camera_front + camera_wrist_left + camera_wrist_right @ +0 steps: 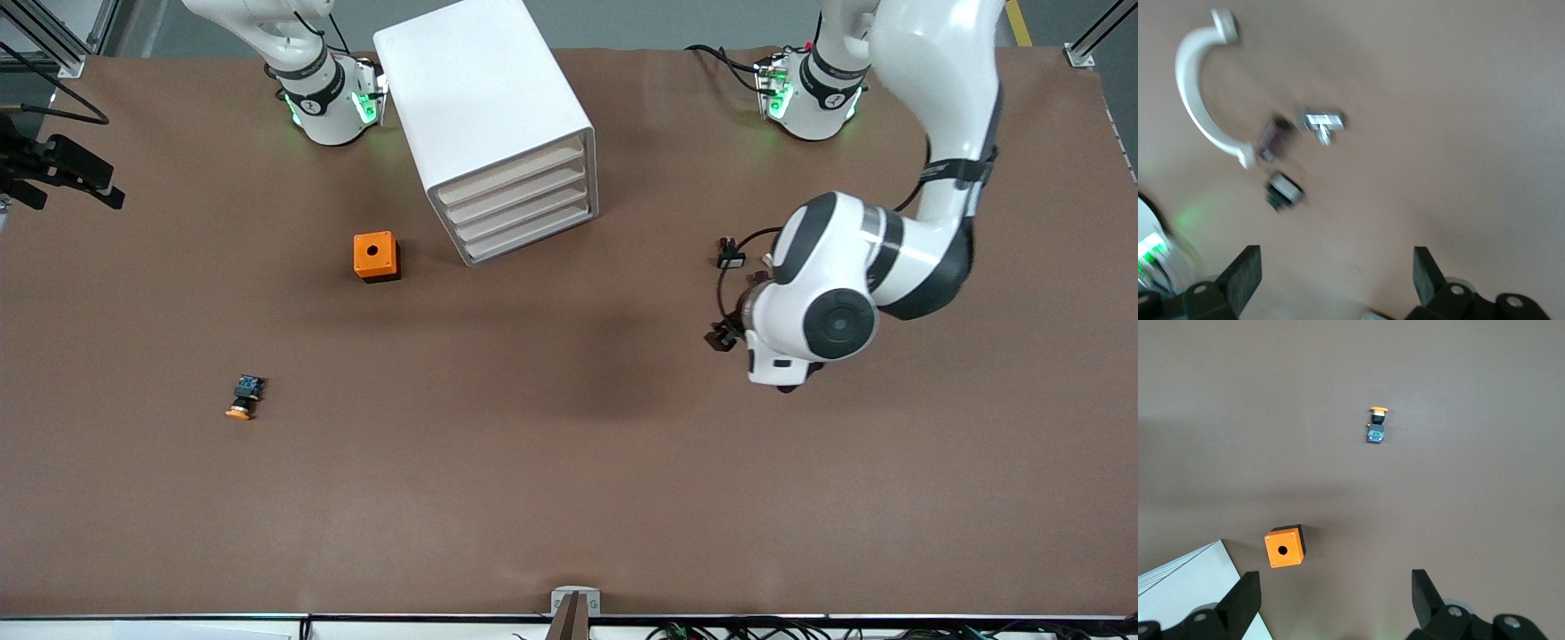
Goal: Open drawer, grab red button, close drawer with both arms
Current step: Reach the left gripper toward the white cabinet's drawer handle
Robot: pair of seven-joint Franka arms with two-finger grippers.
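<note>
The white cabinet stands near the right arm's base, and all of its stacked drawers are shut; one corner of the cabinet shows in the right wrist view. The button is in view. My left gripper hangs open over the table toward the left arm's end, with nothing between its fingers; in the front view the left arm's wrist covers it. My right gripper is open and empty, high over the table beside the cabinet, and at the left edge of the front view.
An orange box with a round hole sits beside the cabinet. An orange-capped button lies nearer the front camera. Small parts lie by the left arm: a black white-faced one, a dark reddish one, a silvery one.
</note>
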